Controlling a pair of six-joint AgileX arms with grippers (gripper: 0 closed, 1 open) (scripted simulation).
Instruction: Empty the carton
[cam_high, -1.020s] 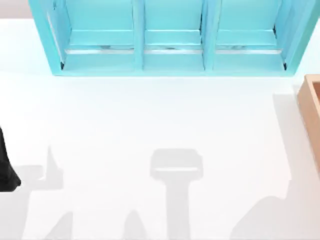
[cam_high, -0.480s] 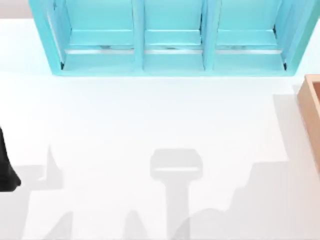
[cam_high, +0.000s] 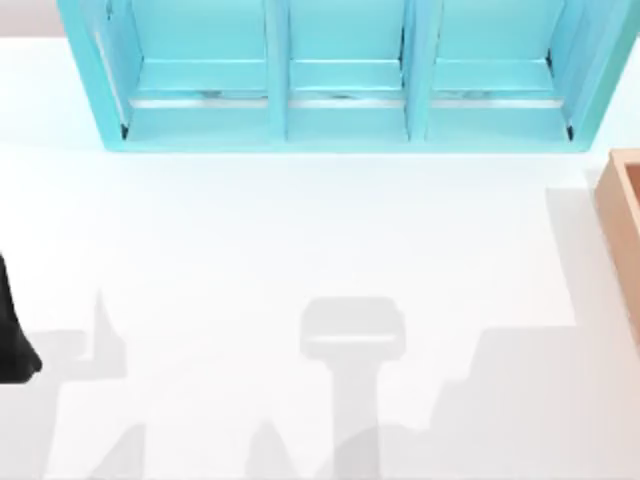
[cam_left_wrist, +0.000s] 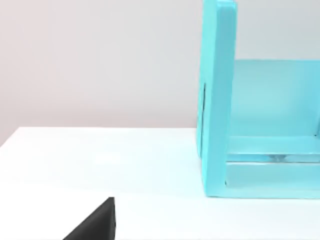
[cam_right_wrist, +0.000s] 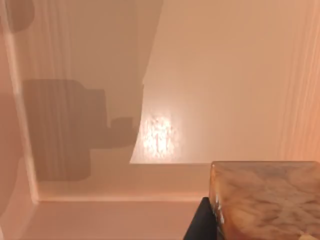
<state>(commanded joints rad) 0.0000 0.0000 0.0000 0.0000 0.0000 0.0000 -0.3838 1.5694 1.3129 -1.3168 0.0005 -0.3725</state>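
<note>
Carton (cam_high: 622, 235) sits on the table (cam_high: 300, 250) just right of the turquoise shelf (cam_high: 340, 75); right pincer's camera looks onto its floor beside a brown block (cam_right_wrist: 265, 200), lifting the block out; left arm (cam_high: 12, 330) parked far left

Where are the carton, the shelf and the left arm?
carton (cam_high: 622, 215): top view, right edge, on its tan wall.
shelf (cam_high: 278, 75): top view, on the divider left of the middle compartment.
left arm (cam_high: 10, 335): top view, left edge, on its black body.
</note>
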